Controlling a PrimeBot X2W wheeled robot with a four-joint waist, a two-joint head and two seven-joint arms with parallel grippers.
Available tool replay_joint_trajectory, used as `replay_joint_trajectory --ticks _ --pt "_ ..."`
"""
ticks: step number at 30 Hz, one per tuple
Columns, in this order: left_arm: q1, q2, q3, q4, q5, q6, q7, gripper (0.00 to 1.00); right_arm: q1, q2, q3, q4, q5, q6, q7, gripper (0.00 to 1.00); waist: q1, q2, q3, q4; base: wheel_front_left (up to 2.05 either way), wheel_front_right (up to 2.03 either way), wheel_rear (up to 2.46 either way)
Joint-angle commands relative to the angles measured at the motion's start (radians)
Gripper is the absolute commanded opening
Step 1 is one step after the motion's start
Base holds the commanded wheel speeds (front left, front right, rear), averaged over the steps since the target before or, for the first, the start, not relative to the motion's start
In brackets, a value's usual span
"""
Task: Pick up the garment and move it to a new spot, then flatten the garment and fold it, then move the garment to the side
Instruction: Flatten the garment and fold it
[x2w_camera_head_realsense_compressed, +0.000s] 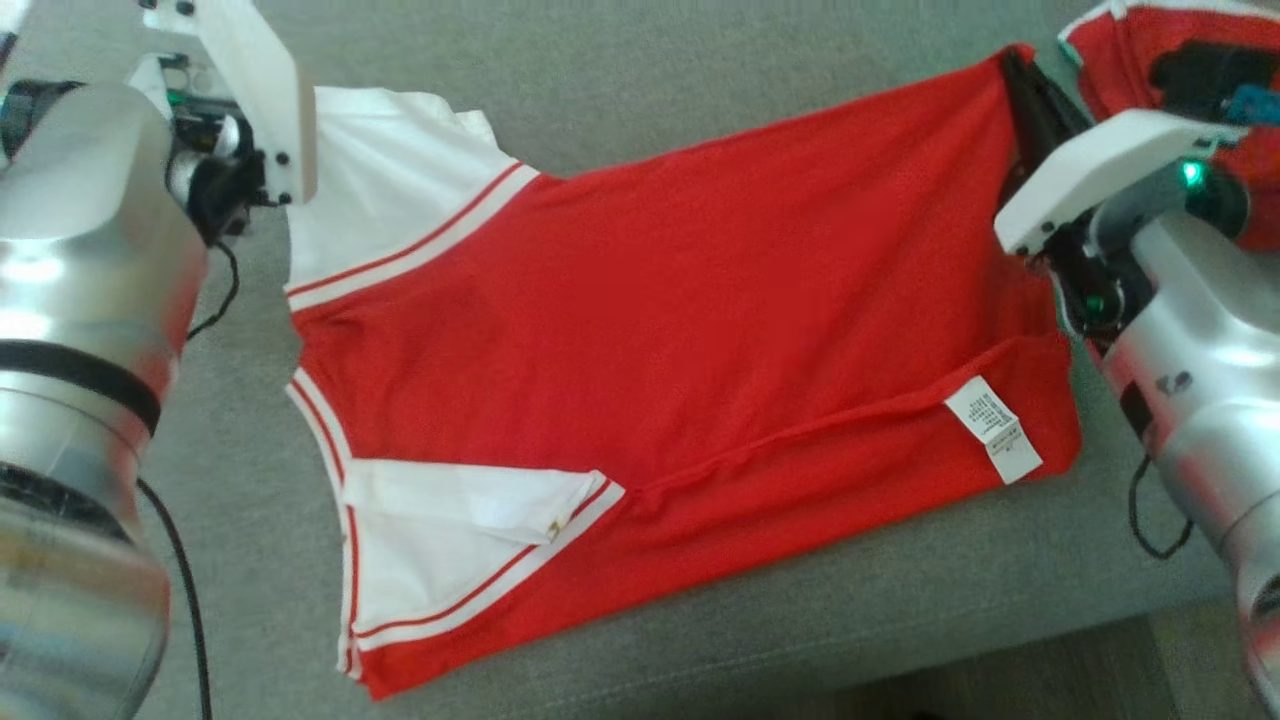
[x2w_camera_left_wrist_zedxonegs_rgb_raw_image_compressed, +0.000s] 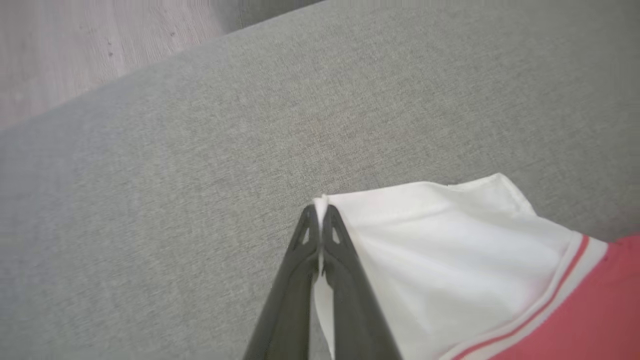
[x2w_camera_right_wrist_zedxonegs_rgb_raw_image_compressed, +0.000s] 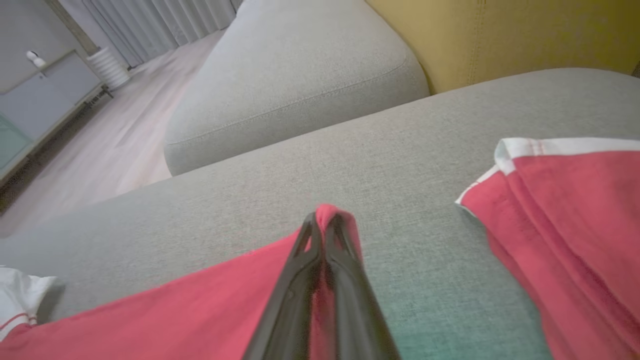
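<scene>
**Both grippers pinch far corners of a red shirt on a grey sofa**

The red garment (x2w_camera_head_realsense_compressed: 680, 330) lies with its near side folded over on the grey sofa seat (x2w_camera_head_realsense_compressed: 700, 90). Its white sleeves point to the robot's left, its hem and white label to the right. Bare cushion stretches beyond the shirt's far edge. Its near edge lies close to the seat's front edge, with wooden floor (x2w_camera_head_realsense_compressed: 1000, 690) past it. A second red garment (x2w_camera_right_wrist_zedxonegs_rgb_raw_image_compressed: 575, 225) lies near the right arm, apart from the shirt. The left gripper (x2w_camera_left_wrist_zedxonegs_rgb_raw_image_compressed: 320, 215) is clamped on the far sleeve's white corner. The right gripper (x2w_camera_right_wrist_zedxonegs_rgb_raw_image_compressed: 325, 220) is clamped on the far red hem corner.
</scene>
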Motion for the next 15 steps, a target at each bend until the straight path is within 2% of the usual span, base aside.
replay_joint_trajectory --ticks 1,8,15 --pt "-0.033 0.038 0.015 -0.022 0.001 -0.001 -0.010 0.00 0.030 -0.016 0.007 -0.018 0.011 0.007 -0.013 0.00 0.0000 0.0000 -0.027 0.018 0.00 0.00 0.00" --pt "0.070 0.035 -0.033 -0.142 -0.058 -0.013 0.002 0.00 0.127 -0.059 0.057 -0.024 0.050 0.007 -0.021 0.00 0.0000 0.0000 -0.146 0.067 0.00 0.00 0.00" --pt "0.198 0.140 -0.137 -0.388 -0.169 -0.014 0.125 0.00 0.211 -0.095 0.103 -0.021 0.068 0.007 -0.032 0.00 0.0000 0.0000 -0.240 0.110 0.00 0.00 0.00"
